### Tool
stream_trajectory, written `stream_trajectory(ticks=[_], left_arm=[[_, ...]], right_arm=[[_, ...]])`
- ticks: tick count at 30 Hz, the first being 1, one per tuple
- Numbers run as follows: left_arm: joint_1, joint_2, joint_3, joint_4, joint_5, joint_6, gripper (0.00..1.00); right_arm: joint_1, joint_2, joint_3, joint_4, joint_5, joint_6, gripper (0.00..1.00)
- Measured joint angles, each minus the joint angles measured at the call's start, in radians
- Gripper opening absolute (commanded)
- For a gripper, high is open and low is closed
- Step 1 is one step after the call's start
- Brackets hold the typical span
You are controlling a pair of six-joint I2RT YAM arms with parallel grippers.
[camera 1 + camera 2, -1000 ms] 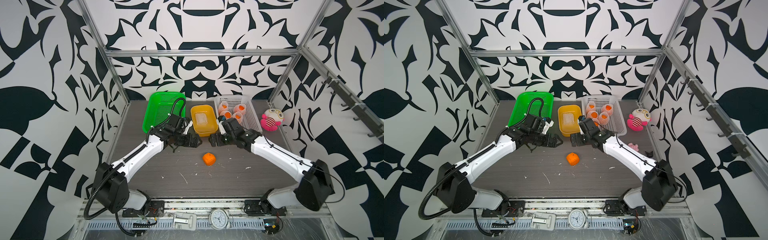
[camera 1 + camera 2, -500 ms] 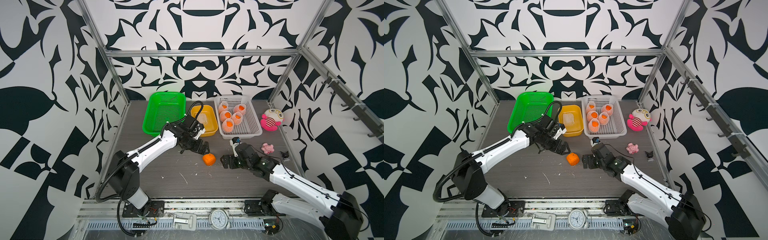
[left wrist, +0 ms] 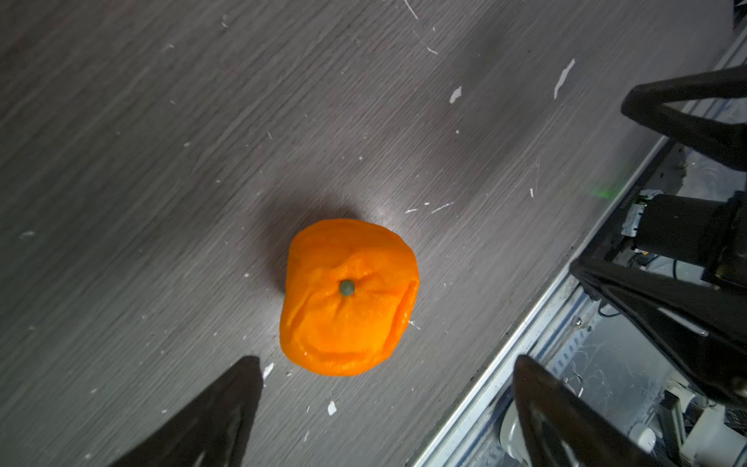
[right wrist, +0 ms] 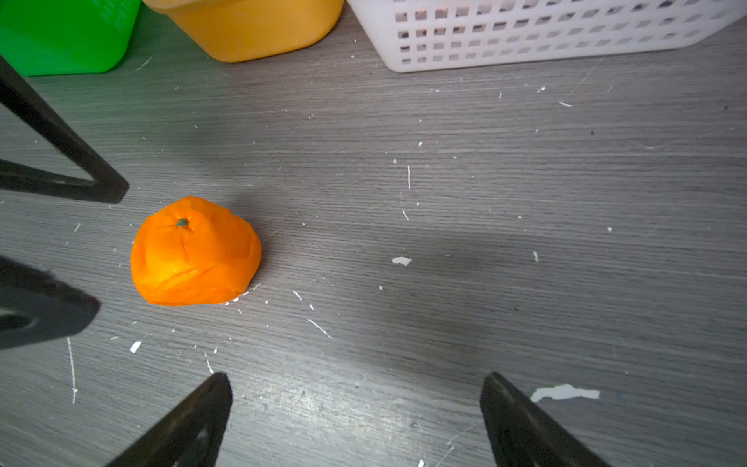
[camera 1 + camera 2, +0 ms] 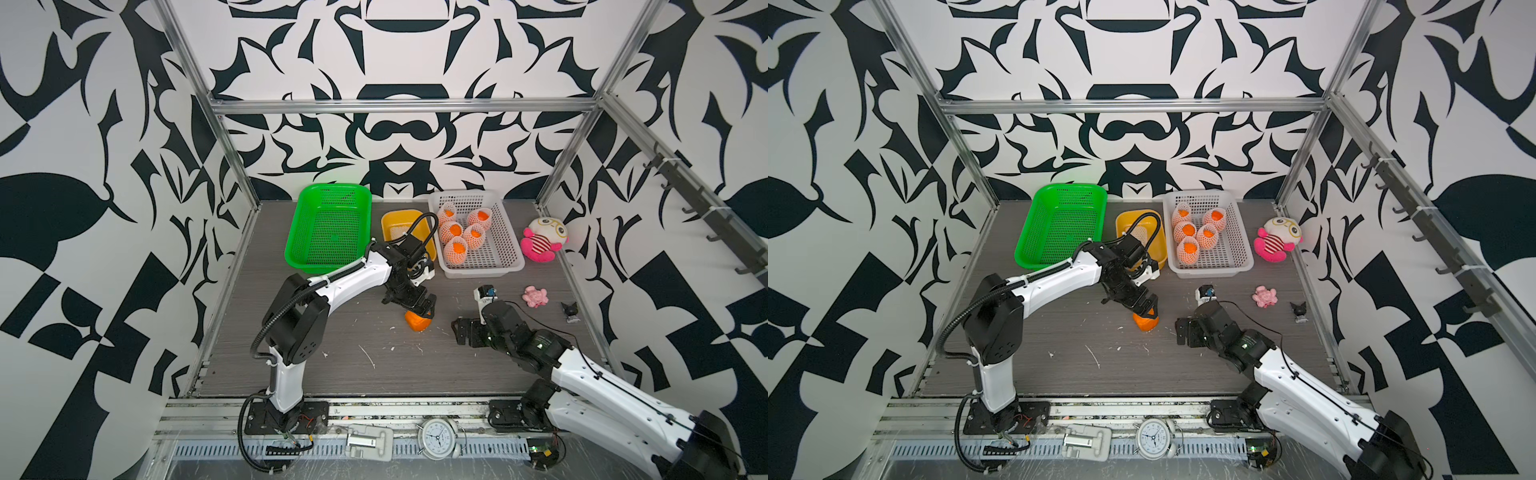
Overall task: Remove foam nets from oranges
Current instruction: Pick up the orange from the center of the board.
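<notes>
One bare orange lies on the grey table with no net on it. My left gripper hangs just above it, open, a fingertip on either side and not touching. Off to the orange's right, low over the table, my right gripper is open and holds nothing. Several oranges in white foam nets sit in the white basket. A loose foam net lies in the yellow tub, partly behind the left arm's cable.
A green basket stands at the back left beside the yellow tub. A pink and white plush toy, a small pink toy and a small black figure lie along the right side. White flecks dot the table.
The left gripper has come from beside the yellow tub down over the bare orange. The right arm has pulled back from the tub to the near right. Both stayed open.
</notes>
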Motion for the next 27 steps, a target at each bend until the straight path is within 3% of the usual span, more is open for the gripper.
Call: stream_trajectory(ticks=[11,20,27], left_arm=[[-0.029,0.11,0.027,-0.016,-0.061,0.02,1.0],[-0.029,0.126,0.027,-0.008,-0.067,0.021,0.8],[-0.03,0.138,0.025,-0.007,-0.068,0.015,0.71]], right_arm=[[-0.017,-0.001,-0.053,0.063,-0.001,0.013,0.99],[-0.031,0.027,-0.074,0.111,-0.015,0.02,0.99],[-0.047,0.028,-0.075,0.132,-0.025,0.02,0.99]])
